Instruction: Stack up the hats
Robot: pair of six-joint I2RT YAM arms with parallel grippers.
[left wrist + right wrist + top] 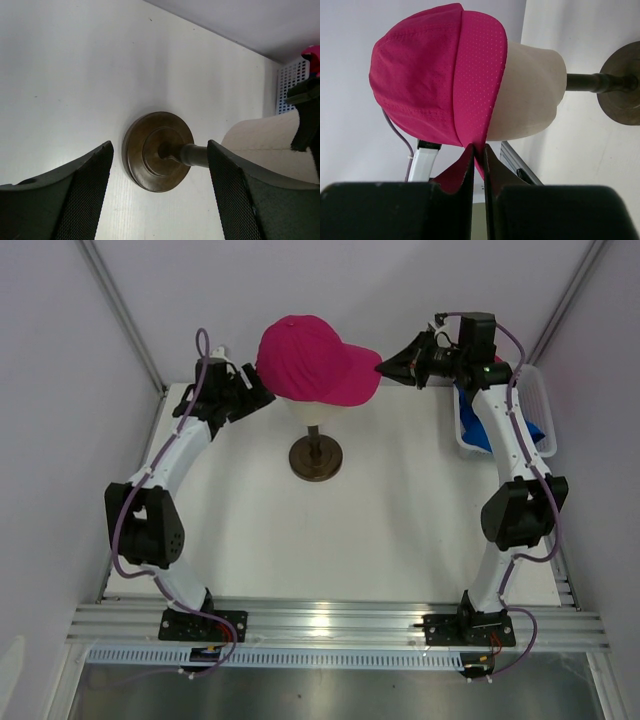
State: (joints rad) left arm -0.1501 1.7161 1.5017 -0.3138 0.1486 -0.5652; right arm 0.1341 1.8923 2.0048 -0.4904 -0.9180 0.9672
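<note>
1. We find the pink cap (435,75) seated on the cream mannequin head (530,95), crown uppermost. The brim points toward the right arm.
2. The head stands on a dark post with a round base (316,458), which rests on the white table (400,520) near its far middle.
3. The right gripper (479,149) has its fingers pressed together on the tip of the pink cap's brim. The wrist view shows the fabric pinched between the two pads.
4. The left gripper (160,150) is spread wide and holds nothing. In the top view it sits just beside the back of the pink cap, on the side opposite the brim.
5. In the left wrist view we see the round base and the post between the spread fingers – both lie farther off, not gripped.
6. The blue cap (474,430) lies in the white mesh basket (537,390) at the right edge of the table. The right arm hides part of it, so we cannot tell which way it faces.
7. The two caps are well apart and not stacked.
</note>
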